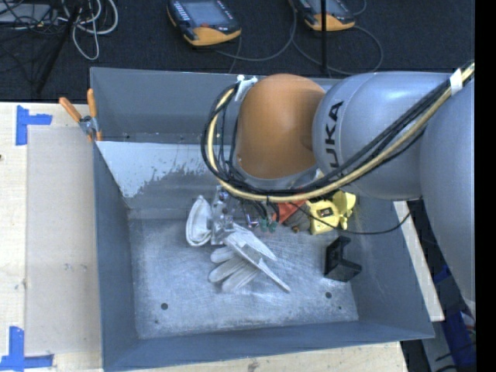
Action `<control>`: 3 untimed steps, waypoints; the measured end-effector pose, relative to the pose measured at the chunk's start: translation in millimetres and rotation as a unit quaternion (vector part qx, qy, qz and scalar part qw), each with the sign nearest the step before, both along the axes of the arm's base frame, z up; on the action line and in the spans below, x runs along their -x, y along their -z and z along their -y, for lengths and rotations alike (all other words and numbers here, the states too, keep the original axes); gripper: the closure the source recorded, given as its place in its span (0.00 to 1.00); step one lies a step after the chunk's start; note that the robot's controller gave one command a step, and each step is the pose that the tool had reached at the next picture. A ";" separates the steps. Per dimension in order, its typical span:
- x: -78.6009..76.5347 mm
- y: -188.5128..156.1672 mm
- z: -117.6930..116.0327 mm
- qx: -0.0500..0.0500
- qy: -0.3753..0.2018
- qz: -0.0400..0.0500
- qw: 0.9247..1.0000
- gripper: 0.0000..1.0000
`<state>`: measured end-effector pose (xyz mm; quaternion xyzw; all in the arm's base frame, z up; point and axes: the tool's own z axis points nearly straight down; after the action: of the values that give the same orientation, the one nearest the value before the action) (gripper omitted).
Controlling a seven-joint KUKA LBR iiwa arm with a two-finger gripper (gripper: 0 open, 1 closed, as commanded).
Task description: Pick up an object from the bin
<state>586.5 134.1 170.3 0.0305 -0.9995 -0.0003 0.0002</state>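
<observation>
One white crumpled cup-like piece point(198, 222) lies at 9 o'clock of centre in the grey metal bin point(155, 304), gripper point(224, 218) low just at its 3 o'clock, jaw state cannot be told; likely grasp step, next calls for firm closure, then lift

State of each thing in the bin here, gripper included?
gripper: low in the bin, at the white things.
white curved piece: lying beside the gripper.
white glove-like thing: lying flat, not lifted.
yellow thing: partly hidden under the arm.
red thing: partly hidden under the arm.
black block: lying apart, untouched.
</observation>
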 end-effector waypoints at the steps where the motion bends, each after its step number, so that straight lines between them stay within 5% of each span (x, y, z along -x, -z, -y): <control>1: 0.7 -52.3 -12.3 0.000 -0.006 0.000 1.000 1.00; 3: 0.6 -52.3 -12.0 0.000 -0.005 0.000 1.000 1.00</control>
<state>585.9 146.1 222.6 0.0351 -0.9994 -0.0003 0.0002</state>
